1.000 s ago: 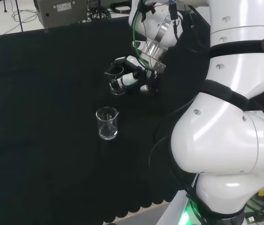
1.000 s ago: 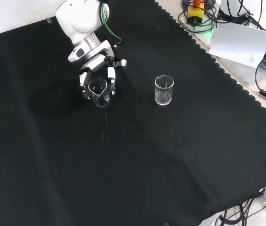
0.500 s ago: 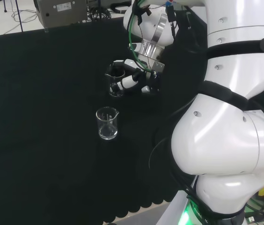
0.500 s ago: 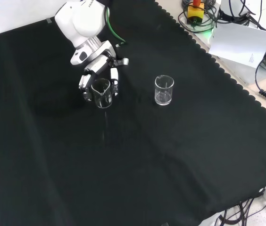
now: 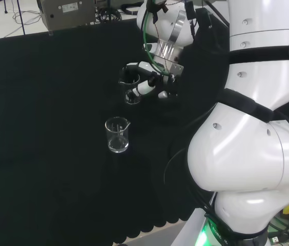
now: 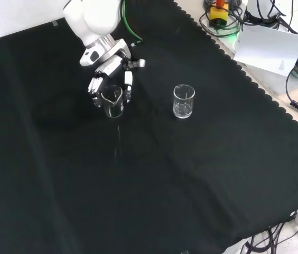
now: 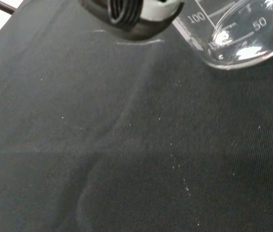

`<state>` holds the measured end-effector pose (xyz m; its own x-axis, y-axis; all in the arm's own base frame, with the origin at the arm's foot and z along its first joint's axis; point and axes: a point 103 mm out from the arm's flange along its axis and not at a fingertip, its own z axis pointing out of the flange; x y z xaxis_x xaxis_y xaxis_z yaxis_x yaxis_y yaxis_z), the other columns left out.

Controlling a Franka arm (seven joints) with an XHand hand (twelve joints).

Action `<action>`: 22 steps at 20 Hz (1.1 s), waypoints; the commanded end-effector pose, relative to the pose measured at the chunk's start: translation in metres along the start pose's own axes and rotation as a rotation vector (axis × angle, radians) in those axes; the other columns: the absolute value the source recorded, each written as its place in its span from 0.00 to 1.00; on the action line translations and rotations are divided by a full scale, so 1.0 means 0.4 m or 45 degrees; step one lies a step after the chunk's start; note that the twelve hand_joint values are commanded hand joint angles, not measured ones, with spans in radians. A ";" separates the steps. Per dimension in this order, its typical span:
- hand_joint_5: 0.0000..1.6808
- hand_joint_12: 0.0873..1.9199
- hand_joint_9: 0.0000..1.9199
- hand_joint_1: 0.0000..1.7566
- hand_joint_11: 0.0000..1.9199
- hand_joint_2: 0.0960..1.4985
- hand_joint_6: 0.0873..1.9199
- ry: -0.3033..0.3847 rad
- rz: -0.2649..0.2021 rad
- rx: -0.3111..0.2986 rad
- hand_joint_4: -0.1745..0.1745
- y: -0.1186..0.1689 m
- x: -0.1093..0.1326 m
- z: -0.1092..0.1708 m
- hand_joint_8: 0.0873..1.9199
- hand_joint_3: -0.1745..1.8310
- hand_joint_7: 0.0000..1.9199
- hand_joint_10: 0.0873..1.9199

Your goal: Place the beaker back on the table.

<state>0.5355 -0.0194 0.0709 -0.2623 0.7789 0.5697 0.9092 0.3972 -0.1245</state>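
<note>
A small clear glass beaker (image 6: 113, 102) stands on the black cloth (image 6: 154, 174), with the fingers of my hand (image 6: 105, 76) opened round it. In the head view the same beaker (image 5: 130, 87) sits between the open fingers, left of the white arm links. The wrist view looks past a black and white finger (image 7: 132, 14) at the beaker's round glass base (image 7: 235, 41) with its printed scale, standing on the cloth. A second clear beaker (image 6: 183, 101) stands upright on the cloth to the right in the front view, nearer in the head view (image 5: 117, 135).
The cloth's scalloped edge (image 6: 254, 84) runs along the right in the front view, with a white sheet (image 6: 270, 47) and cables beyond it. A grey box (image 5: 65, 13) stands past the cloth's far edge in the head view.
The hand with the beaker has shifted slightly to the right in the front view. The second beaker has not moved.
</note>
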 end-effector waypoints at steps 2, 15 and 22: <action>0.17 0.71 0.20 0.58 0.12 0.59 0.00 -0.033 0.080 0.107 0.22 -0.007 0.006 -0.004 0.37 0.00 0.07 0.35; 0.11 0.76 0.05 0.51 0.00 0.57 0.00 -0.088 0.070 -0.040 0.24 -0.081 0.090 -0.156 0.28 0.00 0.00 0.40; 0.10 0.76 0.05 0.50 0.00 0.57 0.00 -0.134 0.107 -0.105 0.24 -0.180 0.160 -0.221 0.28 0.00 0.00 0.41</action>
